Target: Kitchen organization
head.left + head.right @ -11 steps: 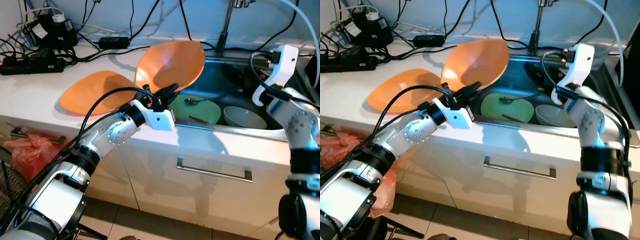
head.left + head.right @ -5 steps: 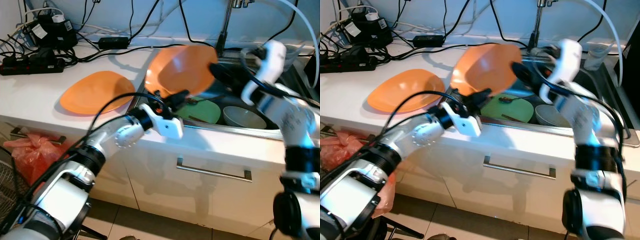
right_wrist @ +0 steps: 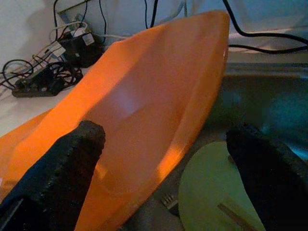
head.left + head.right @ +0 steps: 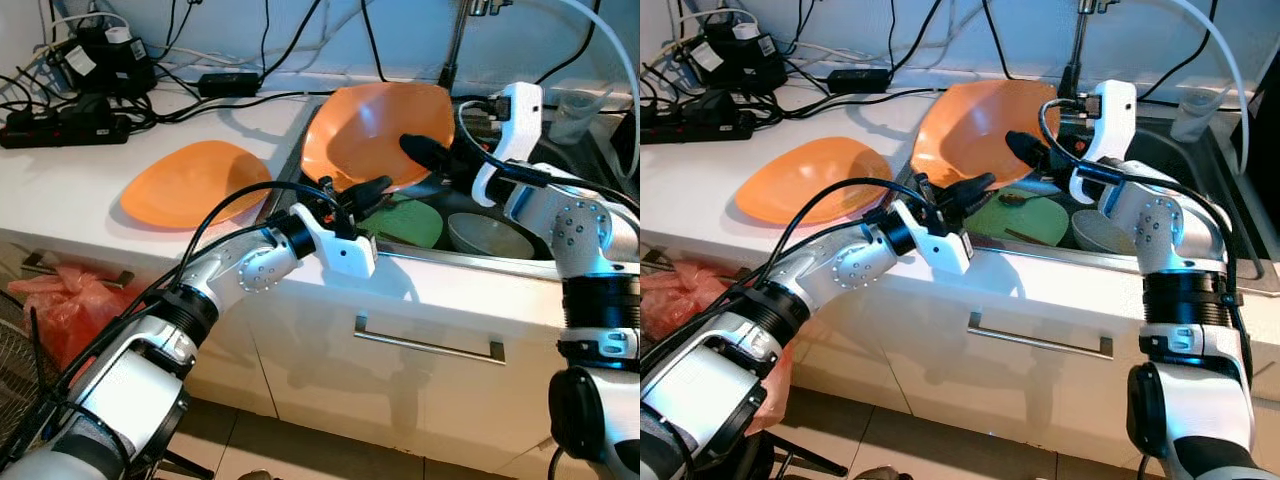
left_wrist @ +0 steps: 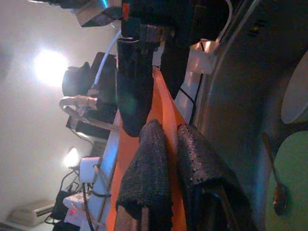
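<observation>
A tilted orange plate (image 4: 375, 130) stands on edge over the sink's left side, and my left gripper (image 4: 355, 195) is shut on its lower rim; the left wrist view shows both fingers (image 5: 147, 163) pinching the thin orange edge. My right gripper (image 4: 425, 155) is open at the plate's right side, with one finger (image 3: 72, 154) before the plate's face and the other (image 3: 262, 161) out over the sink. A second orange plate (image 4: 190, 185) lies flat on the white counter to the left.
The steel sink (image 4: 480, 262) holds a green plate (image 4: 410, 222), a spoon (image 4: 1015, 199) and a white bowl (image 4: 490, 235). A faucet (image 4: 455, 45) rises behind it. Power strips and cables (image 4: 70, 110) crowd the counter's back left. A drawer handle (image 4: 425, 340) is below.
My left gripper has carried the tilted plate rightward over the sink. The right gripper swung left from the sink's right side to the plate's face.
</observation>
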You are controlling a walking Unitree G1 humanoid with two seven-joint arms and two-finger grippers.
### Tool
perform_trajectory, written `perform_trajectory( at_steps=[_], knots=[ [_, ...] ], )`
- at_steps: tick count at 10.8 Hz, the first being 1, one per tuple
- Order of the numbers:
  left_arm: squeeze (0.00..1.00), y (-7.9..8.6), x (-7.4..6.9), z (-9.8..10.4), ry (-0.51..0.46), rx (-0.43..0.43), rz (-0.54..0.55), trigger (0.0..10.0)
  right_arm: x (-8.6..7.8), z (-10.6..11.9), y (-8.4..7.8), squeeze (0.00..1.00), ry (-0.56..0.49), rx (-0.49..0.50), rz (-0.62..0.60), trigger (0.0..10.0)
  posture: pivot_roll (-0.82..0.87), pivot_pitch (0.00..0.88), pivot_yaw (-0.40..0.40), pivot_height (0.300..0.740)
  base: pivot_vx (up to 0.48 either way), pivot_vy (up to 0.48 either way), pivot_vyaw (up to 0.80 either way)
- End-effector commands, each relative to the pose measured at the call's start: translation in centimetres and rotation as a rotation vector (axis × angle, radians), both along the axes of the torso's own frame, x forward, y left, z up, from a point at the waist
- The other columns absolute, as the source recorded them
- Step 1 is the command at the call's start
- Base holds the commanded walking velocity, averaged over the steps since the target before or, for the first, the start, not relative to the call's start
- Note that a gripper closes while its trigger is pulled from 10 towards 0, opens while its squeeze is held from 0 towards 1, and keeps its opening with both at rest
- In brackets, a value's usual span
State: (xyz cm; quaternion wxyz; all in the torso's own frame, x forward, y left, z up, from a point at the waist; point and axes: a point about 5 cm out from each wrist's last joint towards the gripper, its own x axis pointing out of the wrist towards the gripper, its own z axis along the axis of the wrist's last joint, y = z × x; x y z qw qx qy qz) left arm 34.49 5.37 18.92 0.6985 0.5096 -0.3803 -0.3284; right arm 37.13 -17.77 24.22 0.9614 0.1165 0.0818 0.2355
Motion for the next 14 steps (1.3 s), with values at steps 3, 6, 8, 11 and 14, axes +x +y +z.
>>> perform_trajectory(
  at_steps=[3,6,8,11,14],
  knots=[
    [0.0,-0.9,-0.3,2.1,-0.076,-0.07,-0.04,0.0,0.8,-0.5,0.2,0.0,0.014,-0.013,-0.004,10.0,0.05,0.0,0.038,0.74,0.0,0.0,0.0],
    [0.0,-0.3,-0.8,1.0,-0.057,-0.047,-0.053,0.0,1.5,-0.6,-0.7,0.0,0.015,-0.045,-0.036,10.0,0.05,0.0,0.038,0.74,0.0,0.0,0.0],
    [0.0,0.0,-1.0,0.9,-0.055,-0.041,-0.054,0.0,1.8,-0.8,-0.9,0.0,0.016,-0.055,-0.039,10.0,0.06,0.0,0.036,0.74,0.0,0.0,0.0],
    [0.0,0.0,-1.2,1.0,-0.063,-0.038,-0.064,0.0,2.0,-2.0,-0.8,0.0,0.055,-0.06,-0.03,10.0,0.07,0.0,0.033,0.74,0.0,0.0,0.0],
    [0.0,0.2,-1.1,0.9,-0.059,-0.034,-0.06,0.0,2.2,-2.4,-0.7,0.0,0.067,-0.051,-0.025,10.0,0.07,0.0,0.037,0.74,0.0,0.0,0.0]
  ],
)
